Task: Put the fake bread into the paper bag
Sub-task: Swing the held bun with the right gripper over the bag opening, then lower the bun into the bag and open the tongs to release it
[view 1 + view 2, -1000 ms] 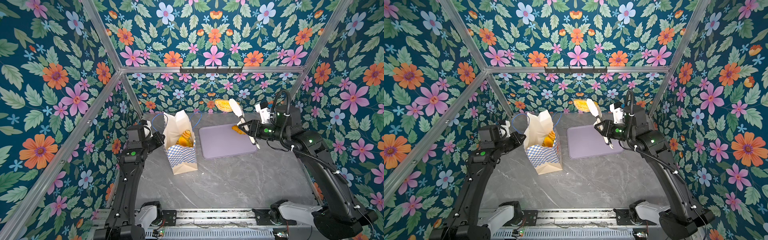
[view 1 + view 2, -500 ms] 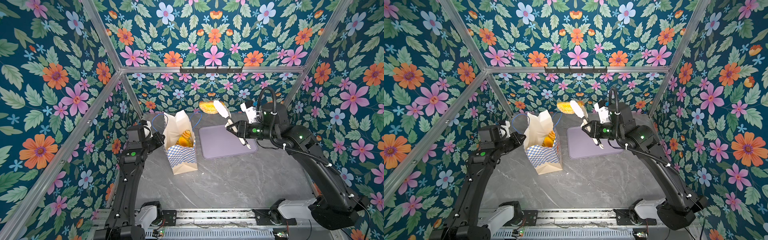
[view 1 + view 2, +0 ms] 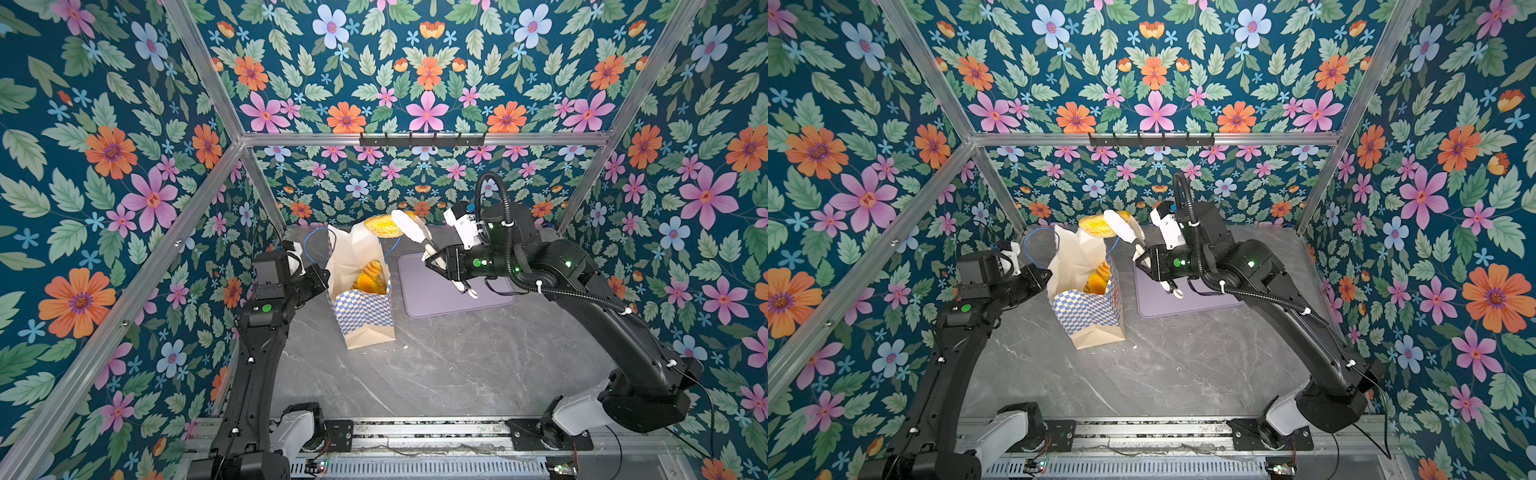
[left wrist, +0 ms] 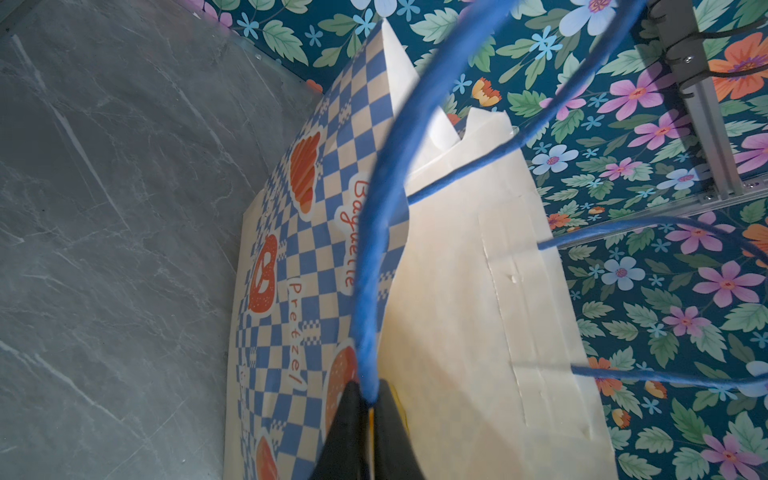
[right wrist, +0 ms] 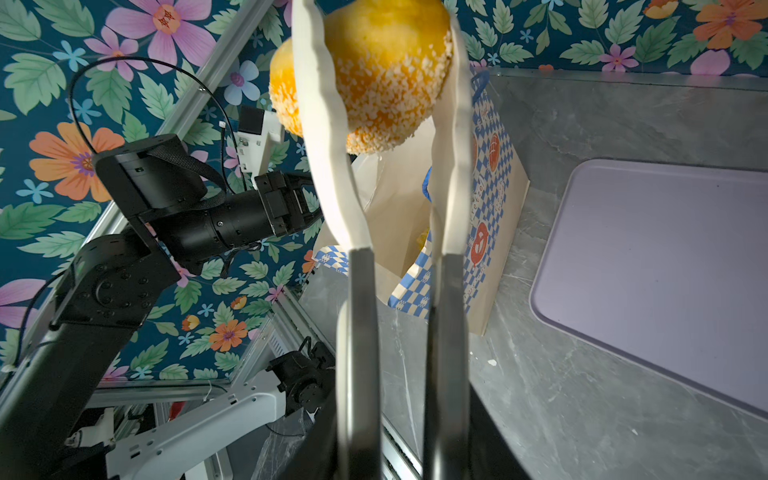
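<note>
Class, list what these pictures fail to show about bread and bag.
- Bread pieces in the paper bag: in both top views, walls hide most.
- Bag's inside: left wrist view, outer wall blocks it.
- Seeded bun: right wrist view, cut by the edge, partly behind the tongs.

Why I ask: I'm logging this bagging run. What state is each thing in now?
paper bag, upright, mouth open.
bagged bread, lying inside the bag.
blue cord handle, pinched by the left gripper.
left gripper, shut on the handle.
right gripper, shut on the tongs.
tongs, clamped on the seeded loaf.
seeded loaf, held aloft near the bag's mouth.
lilac tray, flat on the table, bare where visible.
</note>
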Controlling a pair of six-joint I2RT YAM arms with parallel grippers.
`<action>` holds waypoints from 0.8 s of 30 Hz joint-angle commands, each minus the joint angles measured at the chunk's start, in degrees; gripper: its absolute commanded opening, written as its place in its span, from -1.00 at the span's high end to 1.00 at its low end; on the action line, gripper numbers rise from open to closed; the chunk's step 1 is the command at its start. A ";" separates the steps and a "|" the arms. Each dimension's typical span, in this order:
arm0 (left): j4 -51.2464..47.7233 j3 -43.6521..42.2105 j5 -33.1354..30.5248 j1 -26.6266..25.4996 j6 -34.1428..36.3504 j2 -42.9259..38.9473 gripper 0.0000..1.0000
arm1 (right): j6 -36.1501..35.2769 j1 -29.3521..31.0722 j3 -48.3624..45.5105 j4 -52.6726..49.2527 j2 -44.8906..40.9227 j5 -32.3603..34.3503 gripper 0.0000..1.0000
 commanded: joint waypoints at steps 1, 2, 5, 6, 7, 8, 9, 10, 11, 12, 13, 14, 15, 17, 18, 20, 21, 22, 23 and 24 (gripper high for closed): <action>0.01 -0.35 -0.33 0.00 -0.14 -0.31 0.78 | -2.42 1.87 2.70 -0.84 1.80 2.71 0.28; -0.02 -0.35 -0.33 0.00 -0.14 -0.25 0.78 | -2.80 2.52 3.56 -1.55 2.54 3.26 0.28; 0.01 -0.31 -0.32 0.00 -0.11 -0.45 0.78 | -4.00 4.32 6.98 -3.68 5.20 5.07 0.28; -0.08 -0.26 -0.45 0.00 -0.08 -0.50 0.78 | -4.32 4.80 8.05 -4.37 6.11 5.59 0.29; -0.08 -0.22 -0.42 0.00 -0.05 -0.53 0.78 | -4.52 5.26 9.09 -4.93 6.94 6.02 0.29; -0.16 -0.17 -0.44 -0.04 -0.05 -0.53 0.78 | -4.75 5.66 9.88 -5.32 7.53 6.30 0.30; -0.18 -0.17 -0.51 0.00 0.01 -0.62 0.78 | -4.92 6.01 10.67 -5.73 8.20 6.80 0.30; -0.26 -0.17 -0.59 0.00 -0.03 -0.60 0.78 | -5.22 6.42 11.51 -6.12 8.29 7.27 0.30; -0.34 -0.17 -0.59 0.00 0.03 -0.64 0.78 | -5.50 6.78 12.31 -6.52 10.40 7.77 0.30; -0.35 -0.20 -0.58 0.00 0.05 -0.69 0.78 | -5.66 7.12 13.08 -7.08 11.20 8.25 0.30; -0.43 -0.22 -0.55 0.00 0.04 -0.71 0.78 | -5.86 7.34 13.89 -7.58 11.98 8.57 0.30; -0.44 -0.26 -0.64 0.00 0.04 -0.69 0.78 | -5.94 7.58 14.65 -8.08 12.58 8.87 0.30; -0.43 -0.26 -0.60 0.00 0.04 -0.69 0.78 | -6.11 7.76 15.45 -8.72 13.48 9.27 0.30; -0.35 -0.35 -0.59 0.00 0.04 -0.70 0.78 | -6.54 8.25 17.05 -10.03 14.94 10.20 0.31; -0.35 -0.34 -0.59 0.00 0.04 -0.67 0.78 | -6.67 8.45 17.92 -10.70 15.78 10.79 0.31; -0.37 -0.26 -0.59 0.00 0.10 -0.64 0.78 | -6.86 8.70 19.45 -11.97 17.13 11.43 0.33; -0.35 -0.26 -0.59 0.00 0.04 -0.62 0.78 | -6.88 8.79 20.15 -12.52 17.76 11.75 0.33; -0.35 -0.27 -0.55 0.00 0.12 -0.61 0.78 | -6.97 8.84 20.62 -12.72 18.34 11.89 0.33; -0.35 -0.30 -0.62 0.00 0.12 -0.64 0.78 | -7.04 8.95 20.95 -12.87 18.64 11.98 0.33; -0.37 -0.26 -0.60 0.00 0.13 -0.55 0.78 | -7.06 8.99 21.18 -12.96 19.05 12.01 0.33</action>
